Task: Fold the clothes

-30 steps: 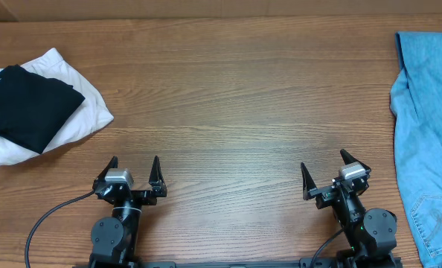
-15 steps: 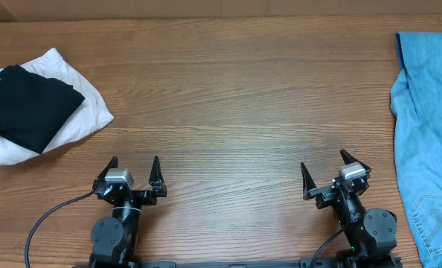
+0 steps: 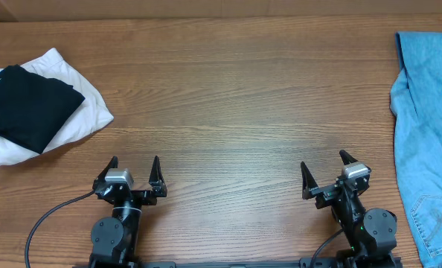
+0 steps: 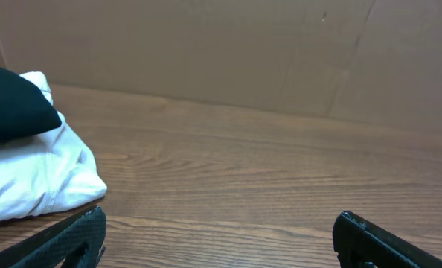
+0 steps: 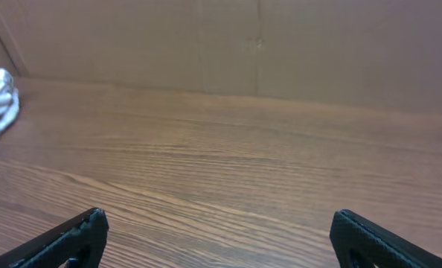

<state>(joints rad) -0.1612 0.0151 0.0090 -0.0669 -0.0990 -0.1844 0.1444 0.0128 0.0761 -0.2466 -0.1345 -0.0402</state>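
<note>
Blue denim first: from above, the jeans [image 3: 429, 134] lie along the far right edge of the table [image 3: 228, 89], and their long side runs from the back of the table toward the robot. The right gripper [image 3: 325, 165] is the near one. The jeans sit off to its right, apart from it. The left gripper [image 3: 135, 164] is well away, on the side with the black folded garment [image 3: 27, 104] that lies on the white folded garment [image 3: 87, 112]. Both sets of jaws are spread wide and hold nothing.

Left wrist view: wide empty jaws, the two folded things ahead on the left, no jeans.

Right wrist view: wide empty jaws over wood, a speck of blue at the right edge — so I think the right arm must swing right
</note>
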